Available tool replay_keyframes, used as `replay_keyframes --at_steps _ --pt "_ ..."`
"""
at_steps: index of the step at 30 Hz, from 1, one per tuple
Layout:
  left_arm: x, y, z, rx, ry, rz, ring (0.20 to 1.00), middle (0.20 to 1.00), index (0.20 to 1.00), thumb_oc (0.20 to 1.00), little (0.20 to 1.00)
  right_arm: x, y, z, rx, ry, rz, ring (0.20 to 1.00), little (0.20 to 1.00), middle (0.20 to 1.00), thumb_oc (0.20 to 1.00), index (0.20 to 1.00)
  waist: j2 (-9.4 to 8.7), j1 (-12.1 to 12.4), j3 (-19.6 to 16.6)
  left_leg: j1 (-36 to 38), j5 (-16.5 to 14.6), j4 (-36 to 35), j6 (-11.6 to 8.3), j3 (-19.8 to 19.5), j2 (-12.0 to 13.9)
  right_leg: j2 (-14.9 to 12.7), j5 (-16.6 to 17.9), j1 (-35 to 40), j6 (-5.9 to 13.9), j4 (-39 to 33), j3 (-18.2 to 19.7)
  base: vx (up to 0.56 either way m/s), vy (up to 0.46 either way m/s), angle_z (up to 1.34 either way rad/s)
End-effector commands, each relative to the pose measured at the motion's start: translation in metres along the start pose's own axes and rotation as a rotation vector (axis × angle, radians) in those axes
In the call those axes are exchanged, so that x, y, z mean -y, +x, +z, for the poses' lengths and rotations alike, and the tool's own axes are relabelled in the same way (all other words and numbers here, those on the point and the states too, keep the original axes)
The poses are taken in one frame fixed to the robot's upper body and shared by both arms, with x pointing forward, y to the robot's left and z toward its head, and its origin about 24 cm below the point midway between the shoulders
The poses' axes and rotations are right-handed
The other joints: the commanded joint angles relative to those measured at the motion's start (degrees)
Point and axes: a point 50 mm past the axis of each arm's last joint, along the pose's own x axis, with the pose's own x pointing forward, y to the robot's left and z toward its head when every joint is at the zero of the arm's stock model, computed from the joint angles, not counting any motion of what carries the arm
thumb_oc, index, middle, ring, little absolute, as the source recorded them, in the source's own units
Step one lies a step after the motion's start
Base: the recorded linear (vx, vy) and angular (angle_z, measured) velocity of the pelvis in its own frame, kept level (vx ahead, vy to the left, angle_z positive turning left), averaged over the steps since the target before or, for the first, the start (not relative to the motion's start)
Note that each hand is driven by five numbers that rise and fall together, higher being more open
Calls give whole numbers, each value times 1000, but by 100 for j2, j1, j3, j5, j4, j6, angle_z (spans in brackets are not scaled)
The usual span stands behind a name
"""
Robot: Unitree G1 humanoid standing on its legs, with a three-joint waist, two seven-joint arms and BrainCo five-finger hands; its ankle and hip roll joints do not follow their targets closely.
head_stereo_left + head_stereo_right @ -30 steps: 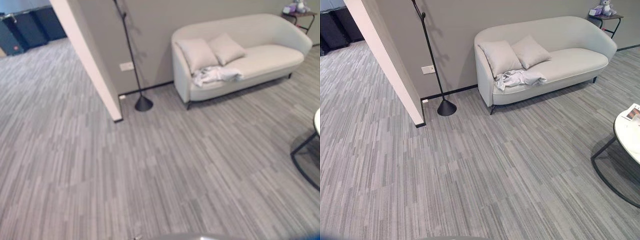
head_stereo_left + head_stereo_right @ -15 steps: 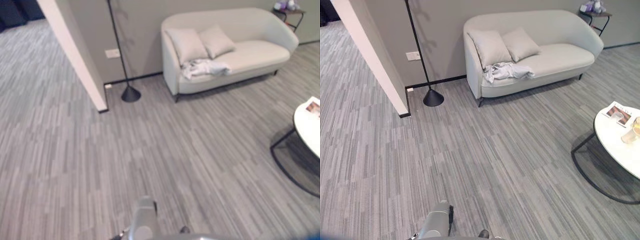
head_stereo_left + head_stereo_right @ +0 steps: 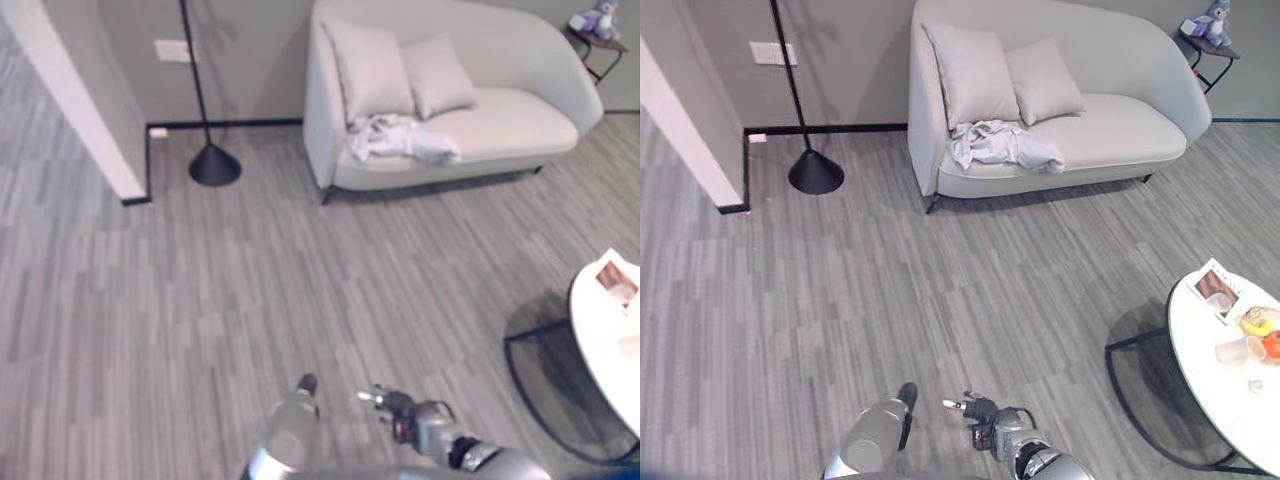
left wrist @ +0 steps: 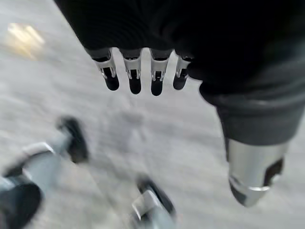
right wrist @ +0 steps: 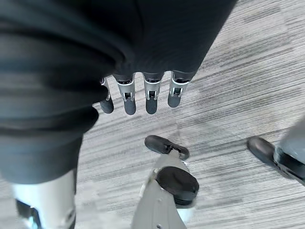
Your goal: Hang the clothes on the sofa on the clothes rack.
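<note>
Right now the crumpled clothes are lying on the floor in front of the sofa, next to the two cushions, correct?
Not quite. The crumpled clothes lie on the sofa seat, not the floor, just in front of the two cushions, as the right eye view shows.

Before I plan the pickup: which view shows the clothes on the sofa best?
The right eye view: the crumpled clothes lie fully visible at the sofa's left end. The left eye view shows them similarly but more softly.
</note>
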Motion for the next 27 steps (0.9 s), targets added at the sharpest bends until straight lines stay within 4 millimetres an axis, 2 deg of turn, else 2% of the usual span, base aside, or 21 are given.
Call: replay_keyframes --at_steps 1,3,4,5,6,9,11,12,14,16,17,18,19,20,21,22,23,24,25,26,27 --pt "16 3 26 64 95 -24 1000 1000 1000 1000 1000 32 -8 17 107 113 -71 1000 1000 1000 1000 1000 805 -263 156 877 777 -1005 48 -213 152 -1113 1327 -1050 -694 832 -1057 587 104 12" --pt "16 3 31 70 92 -20 1000 1000 1000 1000 1000 39 -11 9 104 191 -89 1000 1000 1000 1000 1000 927 -485 96 1287 658 -1271 -82 -462 111 -1154 1037 -1293 -818 -218 -1236 475 47 26" --pt "16 3 31 70 92 -20 1000 1000 1000 1000 1000 39 -11 9 103 191 -89 1000 1000 1000 1000 1000 936 -496 108 1306 659 -1278 -85 -475 116 -1145 1040 -1263 -819 -236 -1253 523 -69 47" --pt "20 3 32 69 93 -9 1000 1000 1000 1000 1000 43 -13 1 93 245 -106 1000 1000 1000 1000 1000 911 -599 67 1635 437 -1386 -241 -689 65 -1261 1239 -1381 -782 -1570 -1262 596 -130 77" --pt "17 3 27 48 111 5 1000 1000 1000 1000 1000 44 -13 -5 83 250 -113 1000 1000 1000 1000 1000 887 -666 49 1860 283 -1447 -331 -820 61 -1335 1492 -1435 -698 -2207 -1198 831 -184 127" --pt "7 1 3 -37 125 33 1000 1000 1000 1000 1000 43 -15 -21 54 343 -126 1000 1000 1000 1000 1000 951 -818 63 2524 -132 -1638 -569 -1133 263 -1776 2283 -1827 -364 -3164 -1125 697 -151 116" --pt "2 -1 -14 -98 159 36 1000 1000 1000 1000 1000 42 -16 -31 30 372 -125 1000 1000 1000 1000 1000 1038 -889 -19 2996 -420 -1788 -679 -1254 427 -1899 2487 -1987 -206 -3204 -1180 928 -162 164" --pt "-2 -3 -22 -125 176 38 1000 1000 1000 1000 1000 42 -19 -41 5 389 -129 1000 1000 1000 1000 1000 1075 -1001 -89 3394 -603 -1863 -758 -1399 529 -1950 2816 -1913 -206 -3132 -1284 1292 -268 145" --pt "0 -2 -22 -119 188 36 1000 1000 1000 1000 1000 44 -22 -53 -26 379 -131 1000 1000 1000 1000 1000 1137 -1227 -277 3741 -731 -1809 -857 -1617 838 -1842 2556 -1870 -206 -2544 -1237 1089 -242 97" --pt "-2 -1 -15 -89 154 55 1000 1000 1000 1000 1000 47 -22 -49 -30 326 -138 1000 1000 1000 1000 1000 1275 -1252 -295 3624 -229 -1206 -1019 -1623 1181 -1624 2061 -1907 -333 -2006 -1189 585 -203 136" --pt "-1 -1 -11 -73 144 55 1000 1000 1000 1000 1000 48 -21 -44 -19 310 -141 1000 1000 1000 1000 1000 1295 -1217 -275 3374 129 -732 -1126 -1578 1260 -1542 1866 -1831 -424 -1939 -1268 680 -542 109" --pt "16 2 13 19 146 9 1000 1000 1000 1000 1000 52 -19 -11 87 249 -145 1000 1000 1000 1000 1000 1072 -1058 -144 2206 1453 1398 -1231 -1097 1590 -1092 1402 -1226 -939 -2263 -1583 485 -459 68" --pt "16 3 13 19 146 9 1000 1000 1000 1000 1000 52 -18 -11 88 249 -145 1000 1000 1000 1000 1000 1082 -1058 -148 2178 1435 1436 -1234 -1107 1604 -1076 1402 -1232 -947 -2269 -1589 543 -586 64" --pt "47 3 19 70 211 -33 1000 1000 1000 1000 1000 52 -17 6 119 206 -153 1000 1000 1000 1000 1000 883 -931 -39 1801 1363 1886 -1069 -809 1734 -987 1261 -965 -1071 -2450 -1656 261 -304 68" --pt "40 3 15 56 259 -50 1000 1000 1000 1000 1000 59 -18 21 166 174 -166 1000 1000 1000 1000 1000 824 -810 75 1465 1206 2155 -1019 -613 1844 -917 1168 -804 -1117 -2549 -1658 262 -300 -7" --pt "40 3 15 56 260 -50 1000 1000 1000 1000 1000 59 -18 21 166 174 -166 1000 1000 1000 1000 1000 840 -804 73 1449 1182 2193 -1020 -618 1866 -897 1168 -805 -1122 -2552 -1656 353 -200 -24" --pt "33 2 13 77 215 -47 1000 1000 1000 1000 1000 62 -23 54 261 65 -160 1000 1000 1000 1000 1000 729 -582 247 765 684 1959 -980 -286 1688 -812 1063 -513 -1147 -2738 -1578 384 -59 -21" --pt "33 2 14 101 172 -48 1000 1000 1000 1000 1000 63 -27 71 320 4 -169 1000 1000 1000 1000 1000 738 -509 245 584 480 1488 -921 -134 1499 -768 1001 -433 -1114 -2818 -1535 488 -27 18" --pt "36 1 14 117 142 -70 1000 1000 1000 1000 1000 65 -32 85 375 -68 -179 1000 1000 1000 1000 1000 737 -473 236 340 496 1007 -917 -14 1422 -732 945 -366 -1099 -2865 -1526 339 114 -21" --pt "40 0 14 127 127 -90 1000 1000 1000 1000 1000 66 -39 101 437 -136 -192 1000 1000 1000 1000 1000 754 -450 207 199 639 471 -934 78 1462 -662 882 -266 -1096 -2917 -1529 495 194 -66" --pt "37 0 14 140 73 -77 1000 1000 1000 1000 1000 69 -56 131 565 -309 -275 1000 1000 1000 1000 1000 839 -367 150 111 1471 -947 -1107 109 1451 -451 742 -33 -1052 -3003 -1519 392 154 -85"
